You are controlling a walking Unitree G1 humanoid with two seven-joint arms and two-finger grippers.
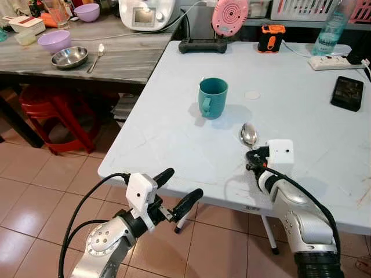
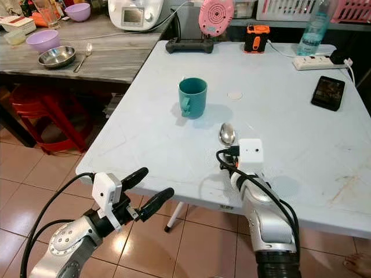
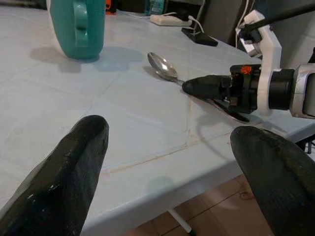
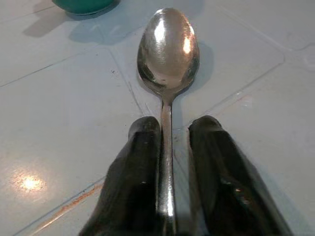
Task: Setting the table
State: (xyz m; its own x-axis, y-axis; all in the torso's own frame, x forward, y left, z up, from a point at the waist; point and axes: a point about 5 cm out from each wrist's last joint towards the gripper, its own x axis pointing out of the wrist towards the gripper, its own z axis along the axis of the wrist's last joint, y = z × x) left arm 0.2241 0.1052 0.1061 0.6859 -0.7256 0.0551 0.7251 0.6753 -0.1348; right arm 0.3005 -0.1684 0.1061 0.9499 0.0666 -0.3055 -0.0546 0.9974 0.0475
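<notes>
Spoon (image 4: 168,54) placing is the step in hand, I judge. The right gripper (image 4: 170,147) has the spoon's handle loosely between its two fingers, against the left one with a gap to the right one, and the bowl is lying flat on the table (image 1: 174,133), near the front edge, just beside the mug (image 1: 213,97). The left gripper (image 1: 177,188) is hovering off the front edge with fingers apart. Next move, as I see it, is asking for the fingers to part and the arm to draw back without dragging the spoon.
</notes>
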